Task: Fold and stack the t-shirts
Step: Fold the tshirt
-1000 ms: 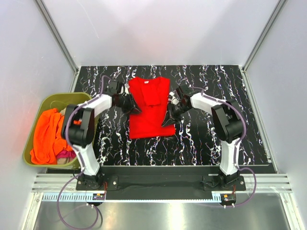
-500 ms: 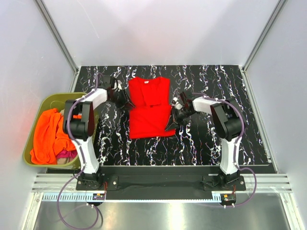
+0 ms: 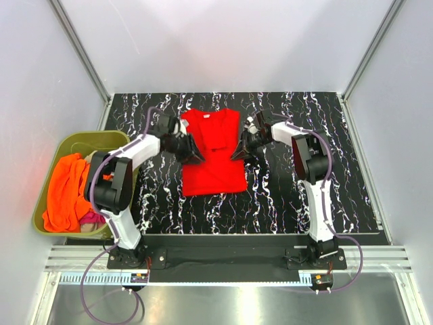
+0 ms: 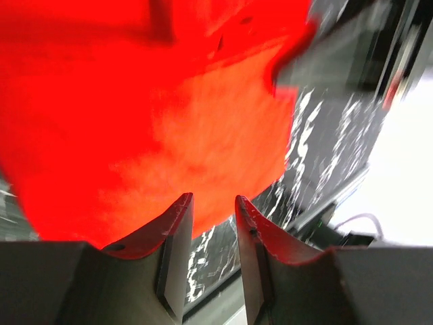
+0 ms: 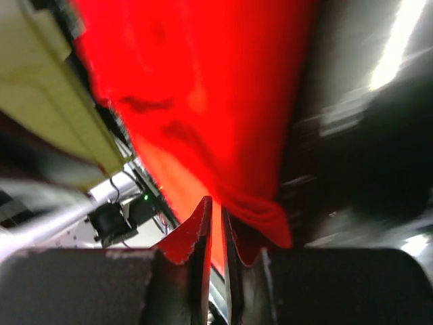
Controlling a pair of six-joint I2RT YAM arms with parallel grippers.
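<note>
While the red t-shirt (image 3: pixel 213 169) lies flat near the middle of the black marbled table (image 3: pixel 291 196), your two arms reach in from either side and meet it at its long edges. Its long axis runs from near to far, with the collar and small white neck label (image 3: pixel 206 114) at the far end and the hem toward the arm bases. Your left gripper (image 3: pixel 192 154) sits at the shirt's left edge, about halfway along; the left wrist view shows its fingers (image 4: pixel 177 223) parted by a moderate gap with nothing between them, and the cloth spread just beyond the tips. Your right gripper (image 3: pixel 238 153) sits at the right edge, opposite the left. Its jaws stand almost together, leaving only a thin slit. Red shows in that slit and a fold of cloth bunches beside the tips, yet you cannot tell whether fabric is pinched. Bare table shows on all four sides of the shirt, with the broadest stretch to the right. Off the table's left edge stands the olive-green tub (image 3: pixel 74 139), holding an orange shirt (image 3: pixel 67 189) heaped over other cloth.
</note>
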